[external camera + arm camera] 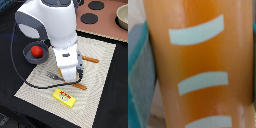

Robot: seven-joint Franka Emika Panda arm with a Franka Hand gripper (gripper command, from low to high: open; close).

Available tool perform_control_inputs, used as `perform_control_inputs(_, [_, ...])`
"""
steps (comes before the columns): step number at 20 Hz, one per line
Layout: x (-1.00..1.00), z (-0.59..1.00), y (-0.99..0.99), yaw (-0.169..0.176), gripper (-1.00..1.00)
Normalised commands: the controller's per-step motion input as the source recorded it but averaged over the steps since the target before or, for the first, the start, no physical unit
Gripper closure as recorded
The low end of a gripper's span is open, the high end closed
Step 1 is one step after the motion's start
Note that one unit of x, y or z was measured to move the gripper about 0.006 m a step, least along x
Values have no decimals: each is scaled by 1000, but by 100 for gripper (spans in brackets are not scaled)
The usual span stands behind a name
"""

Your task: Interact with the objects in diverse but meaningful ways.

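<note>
Claw [75, 76] low over striped placemat [100, 75], against bread loaf [198, 65]

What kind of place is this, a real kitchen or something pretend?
Most likely a pretend kitchen set up for a robot: a toy tomato sits in a small grey pot, a yellow butter block lies on a striped placemat, and a toy stovetop stands behind.

A red tomato [36, 51] sits inside a round grey pan [30, 58] at the striped mat's edge, toward the exterior view's left. A yellow butter block [64, 98] with a red-marked label lies flat on the mat, well apart from it. Up close, the golden bread loaf [198, 65] fills the wrist view, glossy orange with pale curved slash marks.
</note>
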Motion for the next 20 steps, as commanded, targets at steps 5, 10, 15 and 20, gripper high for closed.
perform_control_inputs(5, [285, 310, 16, 31, 100])
perform_control_inputs(10, [0, 686, 227, 127, 100])
perform_control_inputs(15, [1, 814, 301, 137, 100])
perform_control_inputs(20, [102, 840, 304, 113, 100])
